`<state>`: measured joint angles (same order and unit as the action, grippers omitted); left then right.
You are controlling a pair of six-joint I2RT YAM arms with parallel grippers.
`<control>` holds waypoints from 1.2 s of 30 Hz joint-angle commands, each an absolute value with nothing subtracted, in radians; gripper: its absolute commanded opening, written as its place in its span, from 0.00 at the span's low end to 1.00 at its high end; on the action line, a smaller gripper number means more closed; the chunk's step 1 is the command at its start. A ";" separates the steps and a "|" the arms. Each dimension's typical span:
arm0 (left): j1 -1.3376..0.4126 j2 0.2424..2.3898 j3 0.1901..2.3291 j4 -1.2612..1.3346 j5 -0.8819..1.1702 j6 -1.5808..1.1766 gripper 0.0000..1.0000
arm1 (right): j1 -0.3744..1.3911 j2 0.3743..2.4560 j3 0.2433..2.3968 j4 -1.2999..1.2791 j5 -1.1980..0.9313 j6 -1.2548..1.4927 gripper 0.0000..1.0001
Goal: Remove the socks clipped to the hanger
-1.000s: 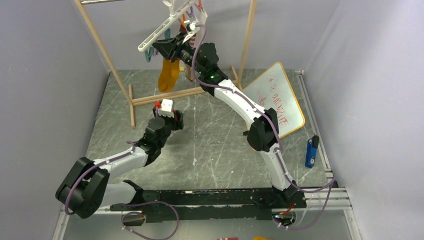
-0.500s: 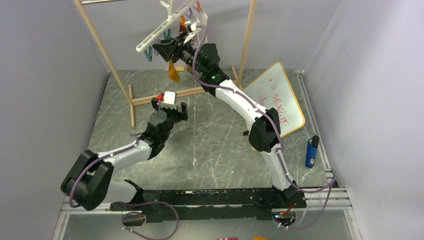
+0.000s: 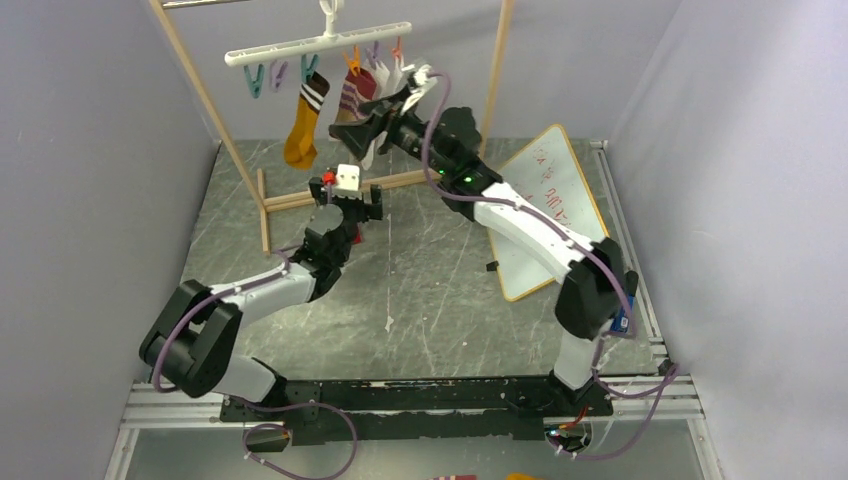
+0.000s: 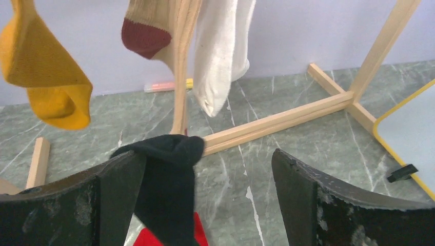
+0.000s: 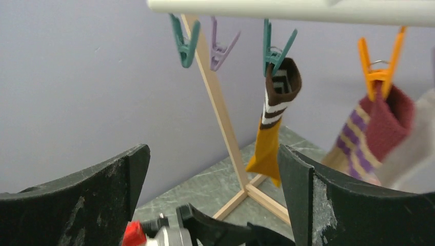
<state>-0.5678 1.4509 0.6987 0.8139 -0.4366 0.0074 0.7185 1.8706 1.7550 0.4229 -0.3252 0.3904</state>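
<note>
Released, long white plastic hanger bar [image 3: 318, 43] swung back level; mustard-yellow striped-cuff sock [image 3: 300, 130] hangs vertical, ahead of nearer right claw [image 5: 213, 164], spread empty; left claw [image 3: 347, 200] spread too.

Plain lilac walls [image 3: 90, 150] on three sides. Grey-green marbled bench [image 3: 430, 300], scuffed white in places. Wooden rack [image 3: 203, 95] at the back. Yellow-rimmed whiteboard [image 3: 565, 170] at the right, scribbled in red. Soft, even light.
</note>
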 commanded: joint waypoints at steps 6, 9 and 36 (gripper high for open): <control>-0.589 1.163 0.677 0.460 -0.429 -0.137 0.97 | 0.663 1.567 1.449 0.585 -0.243 0.390 1.00; -0.591 1.095 0.669 0.285 -0.390 -0.237 0.96 | 0.662 1.517 1.381 0.582 -0.221 0.384 1.00; -0.437 1.630 0.806 1.120 -0.520 0.164 0.97 | 0.655 1.466 1.314 0.515 -0.230 0.304 1.00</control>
